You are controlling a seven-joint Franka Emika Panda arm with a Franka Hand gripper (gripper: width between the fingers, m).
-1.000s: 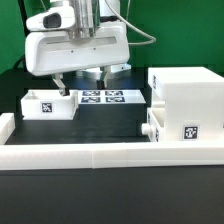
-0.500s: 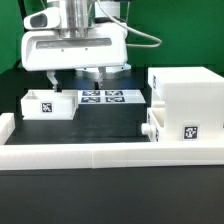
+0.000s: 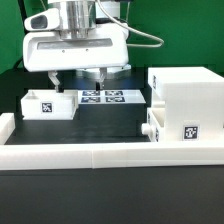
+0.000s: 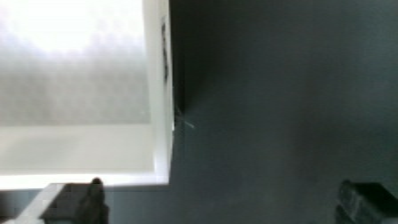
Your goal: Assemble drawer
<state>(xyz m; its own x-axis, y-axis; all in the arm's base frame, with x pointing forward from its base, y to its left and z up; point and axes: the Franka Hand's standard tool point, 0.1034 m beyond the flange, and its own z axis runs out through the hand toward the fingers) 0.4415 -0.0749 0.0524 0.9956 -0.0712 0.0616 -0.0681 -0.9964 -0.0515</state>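
The large white drawer housing [image 3: 187,105] stands at the exterior view's right, with a knobbed tray [image 3: 153,128] set in its front and a square tag on its face. A second small white tray [image 3: 48,104] with a tag lies at the exterior view's left. My gripper [image 3: 76,78] hangs just above the table between that tray and the marker board, fingers spread and empty. In the wrist view my gripper [image 4: 221,200] is open; one fingertip [image 4: 75,200] is over the tray's white edge [image 4: 80,90], the other over bare dark table.
The marker board [image 3: 105,97] lies flat behind the gripper. A long low white wall [image 3: 100,155] edges the table's front, with a short end piece [image 3: 5,125] at the exterior view's left. A green backdrop stands behind.
The gripper has moved a little toward the exterior view's left, closer to the small tray. The parts have not moved.
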